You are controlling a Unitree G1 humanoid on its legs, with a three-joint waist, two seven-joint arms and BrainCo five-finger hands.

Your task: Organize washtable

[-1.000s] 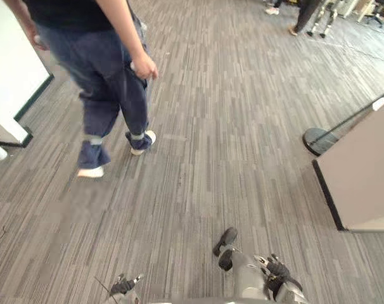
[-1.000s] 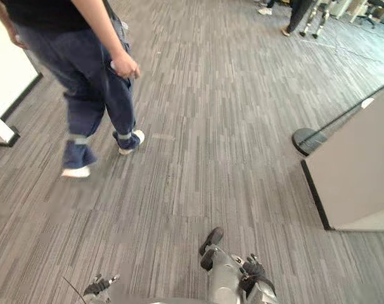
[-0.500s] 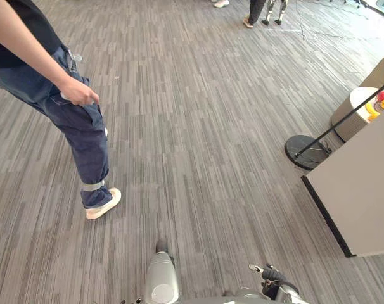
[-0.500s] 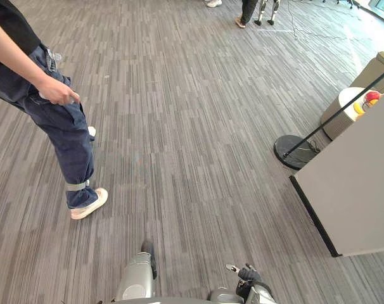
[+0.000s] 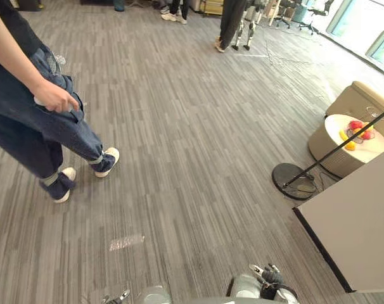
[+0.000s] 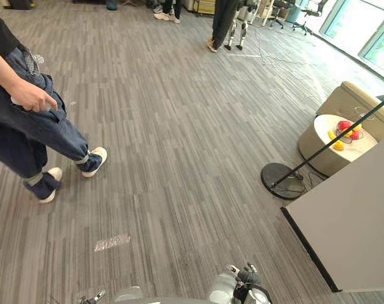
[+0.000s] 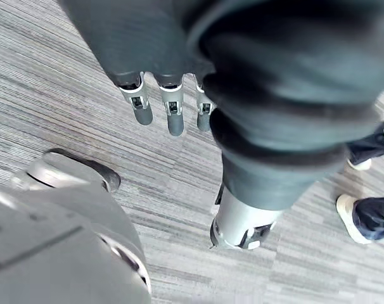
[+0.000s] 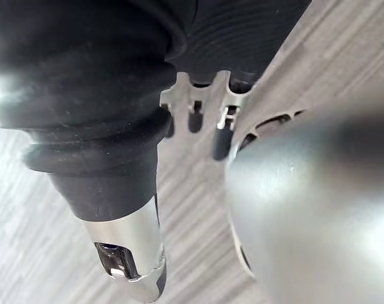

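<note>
My left hand hangs beside my body over grey striped carpet, its fingers straight and its thumb apart, with nothing in it. My right hand hangs the same way, fingers relaxed and thumb pointing down, also empty. At the right edge of the eye views lies a beige flat surface with a dark edge, a step or so from my right side.
A person in dark blue trousers walks at the left, a small white thing in the hand. A black round stand base with a slanted pole, a low round table with fruit and a beige armchair are at right. More legs stand far back.
The camera has swung, bringing the fruit table and armchair into view. The person has stepped further left. Both hands still hang empty.
</note>
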